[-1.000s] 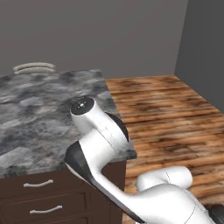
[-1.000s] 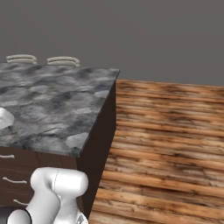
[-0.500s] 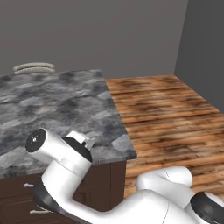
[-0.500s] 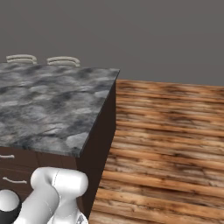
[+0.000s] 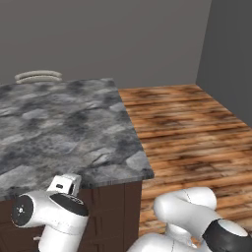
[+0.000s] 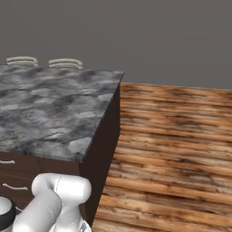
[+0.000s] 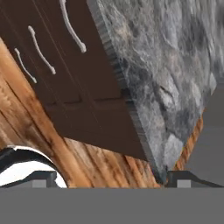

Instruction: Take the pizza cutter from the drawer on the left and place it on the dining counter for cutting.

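The arm (image 5: 51, 216) has dropped. A second ago its wrist stood above the near edge of the dining counter (image 5: 59, 128) in the left base view. Now it sits below that edge, in front of the dark cabinet front (image 5: 115, 206). In the right base view the arm (image 6: 52, 199) is folded low at the lower left. The counter and the wooden floor (image 6: 181, 136) lie where they did in both base views, so the base has not driven.

In the hand view the end effector (image 7: 111, 180) has its finger tips (image 7: 43, 178) set wide apart with nothing between them. It looks at drawer fronts under the counter's edge (image 7: 127, 100). The drawer (image 7: 72, 26) nearest the stone appears to be shut flush, as do the two beyond it, though the angle is steep. Which drawer holds the pizza cutter cannot be told.
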